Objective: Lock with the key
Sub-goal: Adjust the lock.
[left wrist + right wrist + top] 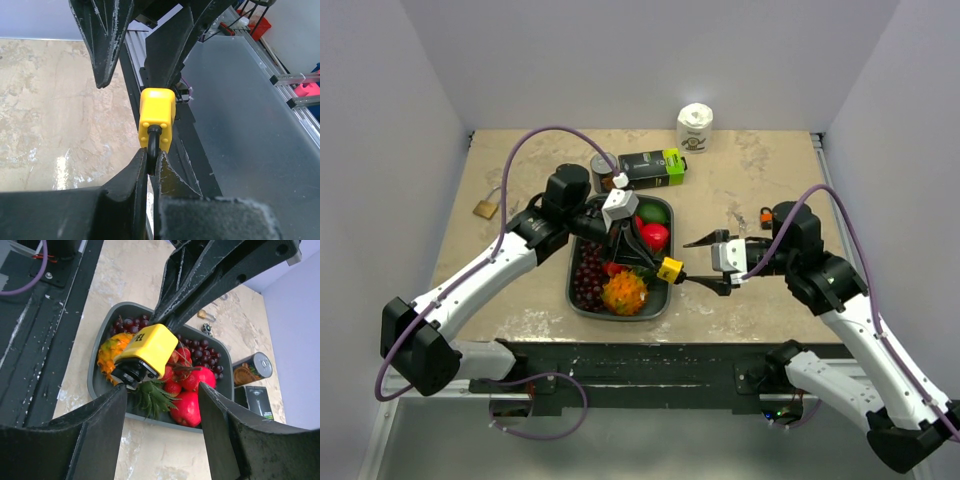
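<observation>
While in L gripper (150, 166), padlock (157, 116) aloft

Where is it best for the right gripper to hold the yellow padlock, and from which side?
Probably the flat sides of the yellow block-shaped padlock, coming from its free bottom end: the left gripper pinches the black shackle at the other end. The right gripper faces that end, jaws open.

Only an H-like mark on the yellow padlock (150, 347) can be read
</observation>
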You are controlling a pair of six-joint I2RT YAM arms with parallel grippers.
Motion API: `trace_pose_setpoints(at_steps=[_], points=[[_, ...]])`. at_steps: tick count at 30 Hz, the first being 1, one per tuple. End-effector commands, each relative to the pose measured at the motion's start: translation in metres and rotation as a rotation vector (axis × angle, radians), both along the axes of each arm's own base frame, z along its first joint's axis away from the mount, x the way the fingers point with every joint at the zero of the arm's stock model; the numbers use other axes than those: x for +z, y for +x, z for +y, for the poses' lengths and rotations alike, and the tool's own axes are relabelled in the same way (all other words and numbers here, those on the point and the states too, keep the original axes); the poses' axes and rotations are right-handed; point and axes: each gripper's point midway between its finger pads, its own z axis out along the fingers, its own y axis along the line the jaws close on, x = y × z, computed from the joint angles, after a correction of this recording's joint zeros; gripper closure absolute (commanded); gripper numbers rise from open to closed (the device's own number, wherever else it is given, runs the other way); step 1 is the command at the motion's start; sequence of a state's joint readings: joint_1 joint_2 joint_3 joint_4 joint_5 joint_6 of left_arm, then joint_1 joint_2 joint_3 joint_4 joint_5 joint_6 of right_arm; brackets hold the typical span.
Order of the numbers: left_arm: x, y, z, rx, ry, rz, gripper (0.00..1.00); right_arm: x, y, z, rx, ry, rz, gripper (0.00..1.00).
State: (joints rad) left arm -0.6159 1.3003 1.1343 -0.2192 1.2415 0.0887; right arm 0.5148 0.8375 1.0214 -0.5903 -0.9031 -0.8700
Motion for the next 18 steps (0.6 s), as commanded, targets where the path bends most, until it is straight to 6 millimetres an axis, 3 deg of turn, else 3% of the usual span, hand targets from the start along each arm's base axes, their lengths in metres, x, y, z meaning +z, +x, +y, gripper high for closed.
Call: trace_pose_setpoints(at_steps=[1,13,18], points=[[0.016,0.0,-0.005,-0.005,-0.04,-0.032,1.0,0.026,-0.008,0.007,0.041,0.06,-0.021,0.39],[0.016,-0.008,-0.006,-0.035,-0.047,-0.02,1.0,0.019,-0.004,0.014,0.032,0.051,-0.012,0.4],[0.013,-0.014,-0.003,-0.059,-0.044,-0.046,1.0,0.009,-0.003,0.012,0.038,0.012,-0.024,0.5]])
